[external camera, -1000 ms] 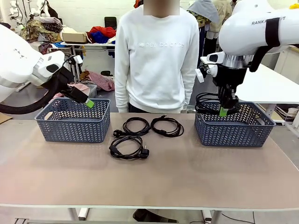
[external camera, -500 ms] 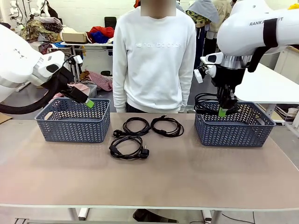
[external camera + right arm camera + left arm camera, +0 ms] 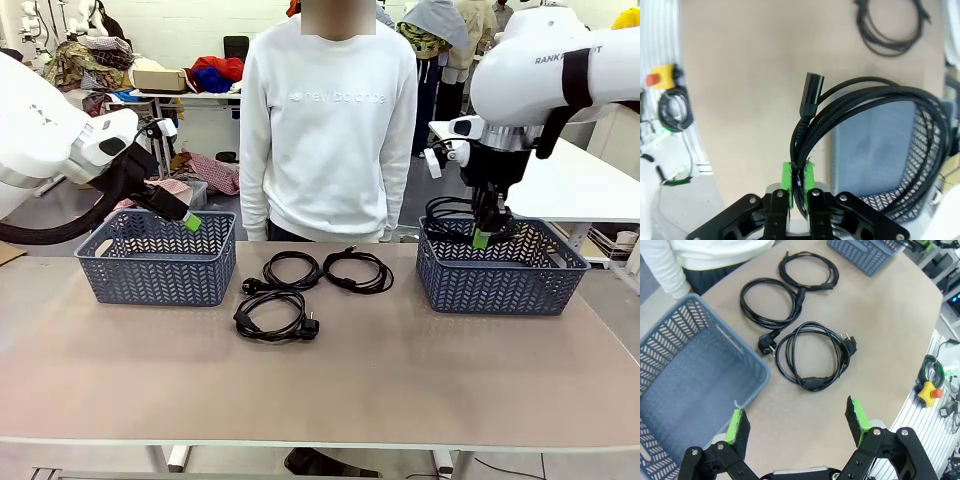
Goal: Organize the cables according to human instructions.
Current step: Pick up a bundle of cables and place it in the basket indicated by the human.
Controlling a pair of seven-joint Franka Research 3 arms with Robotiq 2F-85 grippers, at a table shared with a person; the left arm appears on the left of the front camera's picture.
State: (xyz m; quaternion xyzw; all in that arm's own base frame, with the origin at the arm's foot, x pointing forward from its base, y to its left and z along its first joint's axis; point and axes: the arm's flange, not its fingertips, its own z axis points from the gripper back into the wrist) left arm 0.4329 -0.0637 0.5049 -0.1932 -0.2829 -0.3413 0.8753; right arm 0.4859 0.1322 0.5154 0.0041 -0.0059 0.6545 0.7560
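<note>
My right gripper [image 3: 481,238] is shut on a coiled black cable [image 3: 447,213] that hangs over the left end of the right blue basket [image 3: 503,281]. In the right wrist view the green pads [image 3: 785,176] pinch the cable bundle [image 3: 866,103] above the basket [image 3: 873,152]. Three more coiled cables lie on the table between the baskets: one left of centre [image 3: 292,269], one to its right [image 3: 359,270] and one nearer me [image 3: 273,317]. My left gripper [image 3: 190,221] stands open and holds nothing, above the right rim of the left basket [image 3: 155,270]; its wrist view shows the same three cables [image 3: 773,302] [image 3: 809,271] [image 3: 814,359].
A person in a white sweatshirt [image 3: 330,120] stands at the far edge of the table, behind the cables. The left basket [image 3: 685,385] has nothing in it. Wide bare tabletop [image 3: 330,385] lies in front of the cables. Cluttered tables and clothes fill the background.
My right gripper has shifted slightly to the right with the cable, farther over the right basket. The left arm and the cables on the table have not moved.
</note>
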